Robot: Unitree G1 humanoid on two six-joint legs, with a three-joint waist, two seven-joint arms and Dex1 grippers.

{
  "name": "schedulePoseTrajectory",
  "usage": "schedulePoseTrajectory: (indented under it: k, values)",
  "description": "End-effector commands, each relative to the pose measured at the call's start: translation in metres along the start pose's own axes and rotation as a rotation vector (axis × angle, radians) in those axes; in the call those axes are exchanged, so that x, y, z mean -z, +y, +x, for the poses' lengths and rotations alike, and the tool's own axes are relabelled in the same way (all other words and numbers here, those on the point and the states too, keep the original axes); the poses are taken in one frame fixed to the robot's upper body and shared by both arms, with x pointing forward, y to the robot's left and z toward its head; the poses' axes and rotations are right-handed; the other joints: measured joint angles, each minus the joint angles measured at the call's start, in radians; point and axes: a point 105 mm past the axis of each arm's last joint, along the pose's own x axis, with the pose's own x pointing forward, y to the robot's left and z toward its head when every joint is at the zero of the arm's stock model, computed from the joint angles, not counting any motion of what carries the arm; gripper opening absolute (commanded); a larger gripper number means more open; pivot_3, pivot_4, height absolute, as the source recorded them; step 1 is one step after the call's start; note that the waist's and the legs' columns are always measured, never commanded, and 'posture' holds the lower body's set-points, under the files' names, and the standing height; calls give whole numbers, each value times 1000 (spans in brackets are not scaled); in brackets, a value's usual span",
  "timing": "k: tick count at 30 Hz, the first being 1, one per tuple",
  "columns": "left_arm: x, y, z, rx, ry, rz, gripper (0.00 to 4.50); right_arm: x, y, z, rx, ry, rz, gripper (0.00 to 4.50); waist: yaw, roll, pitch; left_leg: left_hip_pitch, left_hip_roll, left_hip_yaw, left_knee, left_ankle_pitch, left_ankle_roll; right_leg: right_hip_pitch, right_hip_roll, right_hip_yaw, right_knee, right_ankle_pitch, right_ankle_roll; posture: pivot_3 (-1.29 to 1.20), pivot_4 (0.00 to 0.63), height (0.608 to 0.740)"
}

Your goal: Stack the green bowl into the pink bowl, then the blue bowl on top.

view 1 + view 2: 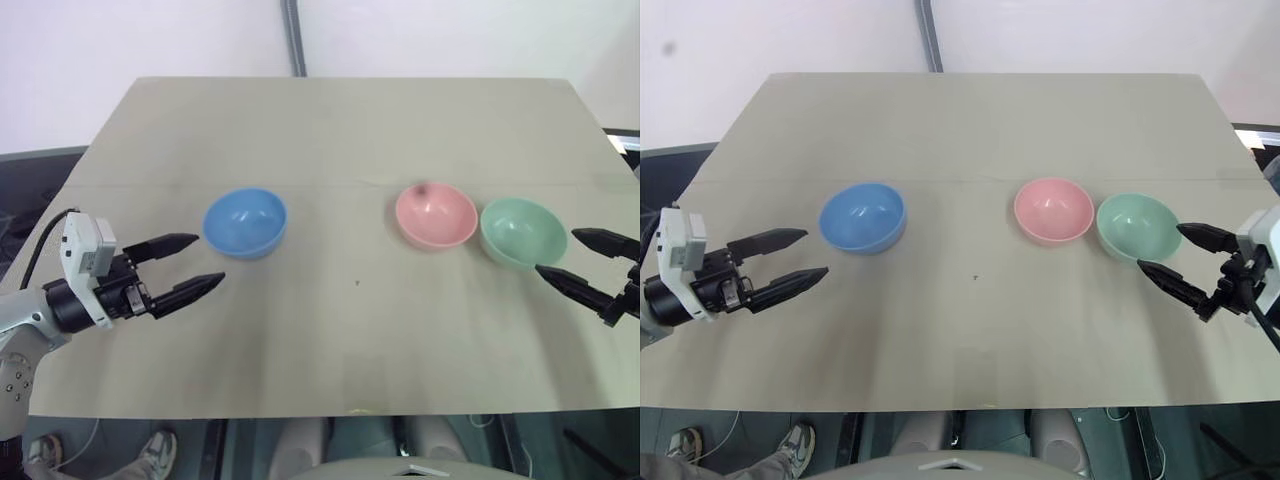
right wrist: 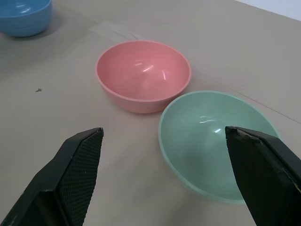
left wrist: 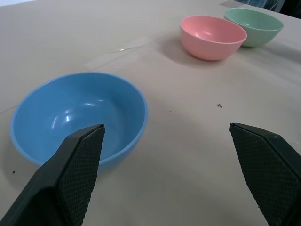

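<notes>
Nearest the head camera, along the near part of the big tan table, the two grippers hang on either side with their black fingers spread wide and nothing between them. From there the order runs table, arms, bowls. On the left, the left gripper points inward toward the blue bowl, its upper finger ending just short of the bowl's rim and not touching it; seen from the left wrist, that bowl sits upright beyond the left finger, mostly to the left of the gap between the two finger pads. On the right, the right gripper points inward at the green bowl, its fingertips close beside the bowl's near-right side, and whether they touch cannot be told. All three bowls stand upright and empty in a rough row across the middle of the table. Just left of the green bowl stands the pink bowl, their rims almost meeting, as the right wrist view shows most plainly. Well apart from that pair, the blue bowl lies toward the table's left side. A tiny dark speck marks the bare surface between blue and pink.
</notes>
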Motion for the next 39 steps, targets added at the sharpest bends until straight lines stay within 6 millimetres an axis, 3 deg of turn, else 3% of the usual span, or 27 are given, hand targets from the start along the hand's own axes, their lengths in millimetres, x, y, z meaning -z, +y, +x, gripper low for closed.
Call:
schedulePoseTrajectory:
  k: [1, 17, 25, 32, 39]
  values:
    - [-7, 1, 0, 5, -17, 26, 4478, -12, -5, -7, 22, -33, -46, 4500, 0, 0, 0, 0, 0, 0, 0, 0, 0, 0, 0, 0, 0, 0, 0, 0, 150, 740]
    - [-13, -6, 9, 43, -30, 14, 4478, -13, -4, 0, 5, -34, -51, 4500, 0, 0, 0, 0, 0, 0, 0, 0, 0, 0, 0, 0, 0, 0, 0, 0, 150, 740]
    - [-15, -17, 20, 94, -31, 40, 4478, -17, 8, 16, -35, -51, -51, 4500, 0, 0, 0, 0, 0, 0, 0, 0, 0, 0, 0, 0, 0, 0, 0, 0, 150, 740]
    - [-20, -34, 34, 189, -31, 106, 4478, -29, 46, 63, -188, -62, -91, 4500, -5, 1, 1, 1, 1, -1, 0, 0, 0, 0, 0, 1, 1, 0, 0, 0, 150, 740]
    - [-15, -46, 37, 222, -20, 133, 4478, -30, 56, 109, -244, 40, -166, 4500, -7, 1, 1, 0, 1, -3, 1, 0, 0, -1, 0, 1, 0, 0, 0, 0, 150, 740]
